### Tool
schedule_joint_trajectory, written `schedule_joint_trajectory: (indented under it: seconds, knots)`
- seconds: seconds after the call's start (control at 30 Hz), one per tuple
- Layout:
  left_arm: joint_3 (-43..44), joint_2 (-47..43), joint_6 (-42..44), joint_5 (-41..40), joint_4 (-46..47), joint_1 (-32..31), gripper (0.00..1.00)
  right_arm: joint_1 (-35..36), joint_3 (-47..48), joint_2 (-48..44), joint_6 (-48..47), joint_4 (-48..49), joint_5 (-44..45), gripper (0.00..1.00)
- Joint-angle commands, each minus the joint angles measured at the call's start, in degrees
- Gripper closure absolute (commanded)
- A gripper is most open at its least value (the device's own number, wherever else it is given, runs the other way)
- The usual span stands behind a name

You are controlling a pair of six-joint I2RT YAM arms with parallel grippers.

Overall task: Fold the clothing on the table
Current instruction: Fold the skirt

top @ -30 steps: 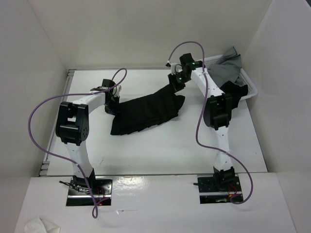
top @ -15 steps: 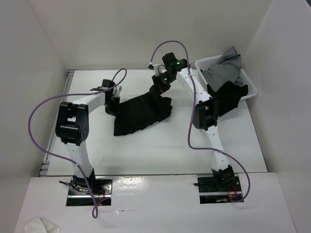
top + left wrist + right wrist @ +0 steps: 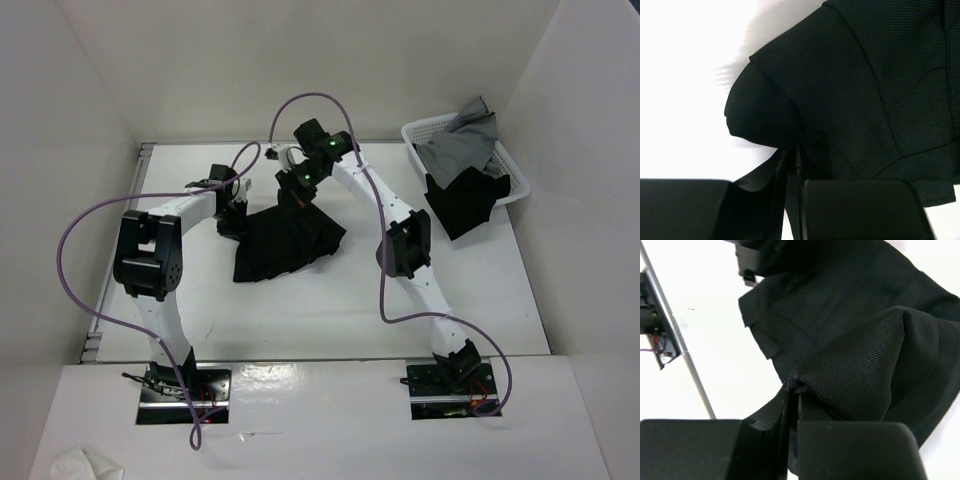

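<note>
The large flat white rectangular table (image 3: pixel 330 310), walled in white, carries the black pleated thin-fabric skirt (image 3: pixel 285 245) left of centre. The skirt is bunched and partly doubled over, and its far edge is hidden beneath both grippers. White tabletop shows between its near hem and the arm bases. The left gripper (image 3: pixel 792 162) pinches a rounded corner fold. The right gripper (image 3: pixel 794 392) is clamped on a raised, tented fold.

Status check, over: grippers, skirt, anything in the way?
Left gripper shut on skirt edge. Right gripper shut on a raised fold of it. Skirt bunched on the table, fold unfinished. Nothing in the way; basket far right.
</note>
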Motion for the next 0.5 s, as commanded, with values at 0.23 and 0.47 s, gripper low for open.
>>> schedule_joint_trajectory:
  seconds: [0.23, 0.47]
  knots:
    - [-1.5, -3.0, -0.1, 2.8, -0.1, -1.4, 0.85, 4.1, 5.0, -6.1, 3.4, 1.0, -4.9, 1.00]
    - [-2.1, -4.1, -0.1, 3.9, 0.4, -1.4, 0.85, 5.2, 7.8, -2.9, 5.2, 2.8, -8.5, 1.00]
